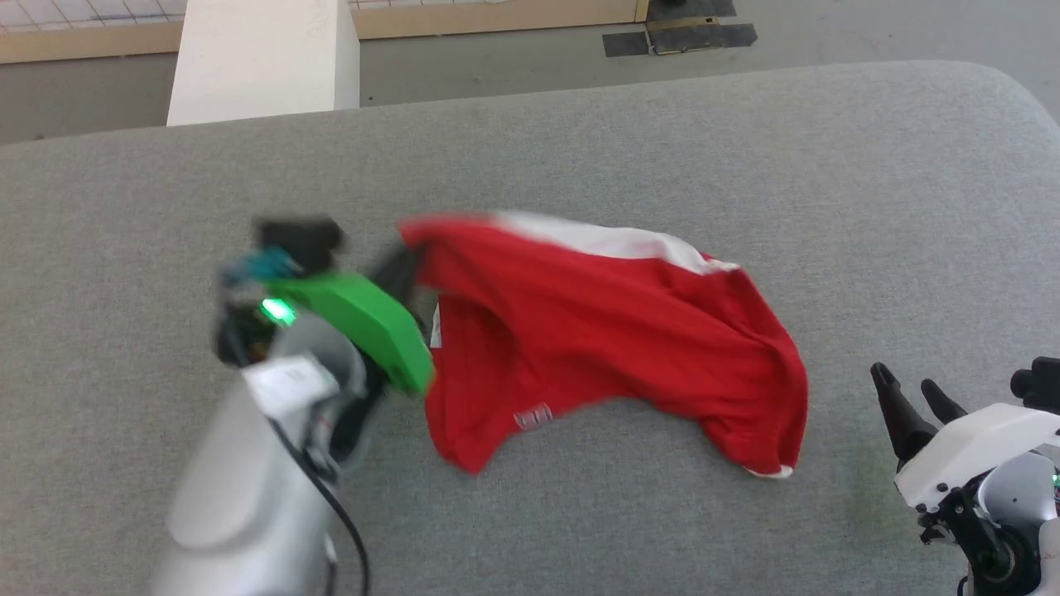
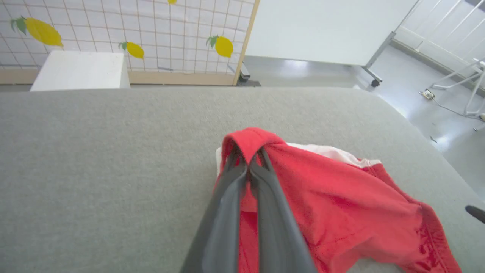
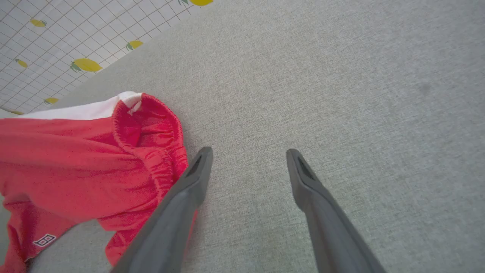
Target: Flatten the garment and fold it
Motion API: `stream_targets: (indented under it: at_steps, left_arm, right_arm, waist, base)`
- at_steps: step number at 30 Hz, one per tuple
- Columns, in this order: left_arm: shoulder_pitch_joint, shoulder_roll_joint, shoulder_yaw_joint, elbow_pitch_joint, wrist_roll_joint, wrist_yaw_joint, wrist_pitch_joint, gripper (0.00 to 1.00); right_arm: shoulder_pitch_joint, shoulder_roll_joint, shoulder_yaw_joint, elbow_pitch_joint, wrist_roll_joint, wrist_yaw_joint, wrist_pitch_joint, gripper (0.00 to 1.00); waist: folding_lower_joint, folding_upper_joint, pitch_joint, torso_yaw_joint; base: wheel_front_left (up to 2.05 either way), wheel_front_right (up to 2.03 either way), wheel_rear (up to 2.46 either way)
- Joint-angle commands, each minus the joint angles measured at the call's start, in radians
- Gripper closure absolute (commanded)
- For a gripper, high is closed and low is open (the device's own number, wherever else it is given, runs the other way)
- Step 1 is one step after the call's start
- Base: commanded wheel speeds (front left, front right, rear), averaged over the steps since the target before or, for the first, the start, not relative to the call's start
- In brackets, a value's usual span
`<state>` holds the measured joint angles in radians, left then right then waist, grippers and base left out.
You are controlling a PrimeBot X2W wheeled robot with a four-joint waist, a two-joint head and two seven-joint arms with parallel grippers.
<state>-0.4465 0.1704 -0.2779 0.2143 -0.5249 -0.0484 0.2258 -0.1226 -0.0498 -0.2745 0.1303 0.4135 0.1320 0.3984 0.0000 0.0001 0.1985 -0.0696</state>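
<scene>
The garment [image 1: 596,331] is a pair of bright red shorts with a white stripe, lying crumpled in the middle of the grey padded table [image 1: 745,157]. My left gripper [image 1: 406,261] is shut on the garment's left edge, which is lifted a little. In the left wrist view the dark fingers [image 2: 227,197] pinch a red fold [image 2: 248,142] at their tips. My right gripper [image 1: 915,397] stands open to the right of the garment, apart from it. In the right wrist view its fingers [image 3: 193,178] hover over bare table beside the gathered waistband [image 3: 151,151].
A white block [image 1: 265,58] stands beyond the table's far left edge. Grey floor and a lemon-patterned grid panel [image 2: 113,34] lie behind. The table's right corner [image 1: 1019,91] is rounded. A white frame on wheels [image 2: 375,57] stands on the floor at right.
</scene>
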Motion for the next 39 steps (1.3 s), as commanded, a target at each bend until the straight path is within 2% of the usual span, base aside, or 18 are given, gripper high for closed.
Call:
stream_targets:
  at_steps: [1,7,8,9,12,16,20,23,26,29,32,36,39]
  left_arm:
    - [-0.046,0.020,0.024,-0.002,0.010,0.014,-0.028,1.00]
    - [-0.073,0.061,0.087,0.148,0.001,0.065,-0.012,1.00]
    - [-0.070,0.064,0.094,0.188,-0.005,0.071,-0.010,0.52]
    - [-0.067,0.061,0.102,0.219,-0.015,0.074,-0.009,0.00]
    - [-0.048,0.051,0.112,0.303,-0.041,0.079,0.008,0.00]
    - [0.007,0.036,0.143,0.317,-0.092,0.072,0.002,0.00]
    - [0.094,0.032,0.180,0.196,-0.110,0.050,-0.117,0.00]
    - [0.179,0.039,0.177,0.076,-0.067,0.040,-0.238,0.00]
    - [0.269,0.037,0.174,-0.001,-0.013,0.053,-0.363,0.00]
    - [0.324,0.035,0.156,-0.028,0.037,0.063,-0.432,0.00]
    - [0.355,0.018,0.147,-0.044,0.056,0.070,-0.459,0.00]
    - [0.374,-0.003,0.151,-0.054,0.052,0.078,-0.470,0.00]
    - [0.380,-0.016,0.152,-0.062,0.047,0.078,-0.475,0.00]
  right_arm:
    - [-0.015,0.000,0.003,0.003,0.005,-0.001,-0.008,0.00]
    - [-0.021,0.000,0.006,0.000,-0.002,-0.001,-0.005,0.00]
    - [-0.022,0.000,0.010,0.001,-0.003,-0.001,-0.003,0.00]
    - [-0.022,0.000,0.014,0.002,-0.002,-0.001,-0.003,0.00]
    - [-0.018,0.000,0.019,0.006,0.000,-0.001,-0.004,0.00]
    - [-0.011,0.000,0.019,0.005,-0.002,-0.001,-0.005,0.00]
    - [-0.009,0.000,0.027,-0.025,0.006,-0.001,-0.005,0.00]
    - [-0.011,0.000,0.048,-0.068,-0.014,-0.001,0.009,0.00]
    - [-0.035,0.000,0.126,-0.103,-0.033,-0.001,0.047,0.00]
    - [-0.063,0.000,0.220,-0.096,-0.090,-0.001,0.113,0.00]
    - [-0.119,0.000,0.358,-0.077,-0.179,-0.001,0.175,0.00]
    - [-0.186,0.000,0.564,0.004,-0.190,-0.001,0.238,0.00]
    - [-0.242,0.000,0.640,0.092,-0.208,-0.001,0.244,0.00]
  waist:
    - [0.0000,-0.0001,0.002,0.002]
    - [0.0000,-0.0001,0.008,0.004]
    - [0.0000,-0.0001,0.009,0.003]
    - [0.0000,-0.0001,0.008,0.003]
    - [0.0000,-0.0001,0.000,0.004]
    - [0.0000,-0.0001,-0.016,0.011]
    - [0.0000,-0.0001,-0.031,0.024]
    - [0.0000,-0.0001,-0.038,0.041]
    - [0.0000,-0.0001,-0.041,0.055]
    - [0.0000,-0.0001,-0.039,0.070]
    - [0.0000,-0.0001,-0.031,0.084]
    - [0.0000,-0.0001,-0.015,0.101]
    - [0.0000,-0.0001,-0.002,0.114]
  base:
    - [0.00,0.00,0.00]
    - [0.00,0.00,0.00]
    - [0.00,0.00,0.00]
    - [0.00,0.00,0.00]
    - [0.00,0.00,0.00]
    - [0.00,0.00,0.00]
    - [0.00,0.00,0.00]
    - [0.00,0.00,0.00]
    - [0.00,0.00,0.00]
    - [0.00,0.00,0.00]
    - [0.00,0.00,0.00]
    - [0.00,0.00,0.00]
    - [0.00,0.00,0.00]
